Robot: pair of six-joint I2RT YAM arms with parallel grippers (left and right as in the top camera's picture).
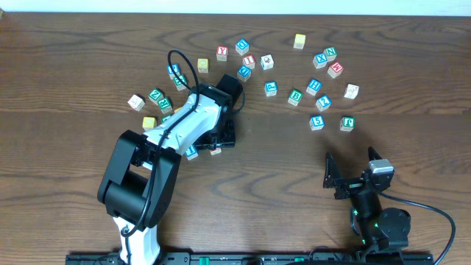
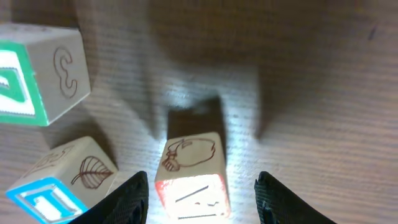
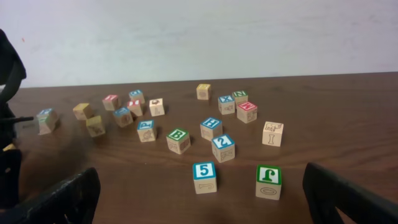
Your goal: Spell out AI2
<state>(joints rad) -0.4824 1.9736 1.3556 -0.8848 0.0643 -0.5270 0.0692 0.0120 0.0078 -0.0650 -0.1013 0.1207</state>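
Observation:
My left gripper point(image 2: 202, 200) is open, low over the table, its fingers on either side of a red-bordered block point(image 2: 191, 180) with an apple drawn on its side; the fingers do not touch it. Its top letter is washed out by glare. In the overhead view this gripper point(image 1: 221, 138) is left of centre, with the block point(image 1: 215, 150) at its tip. The blue "2" block point(image 3: 223, 147) stands among the right group, also seen from overhead point(image 1: 323, 103). My right gripper point(image 3: 202, 199) is open and empty near the front right point(image 1: 353, 177).
A blue block with a leaf drawing point(image 2: 56, 186) lies just left of my left finger, and a green block point(image 2: 37, 74) lies beyond it. A blue "5" block point(image 3: 204, 177) and a green block point(image 3: 268, 181) stand before my right gripper. Several more blocks are scattered across the back point(image 1: 294, 96).

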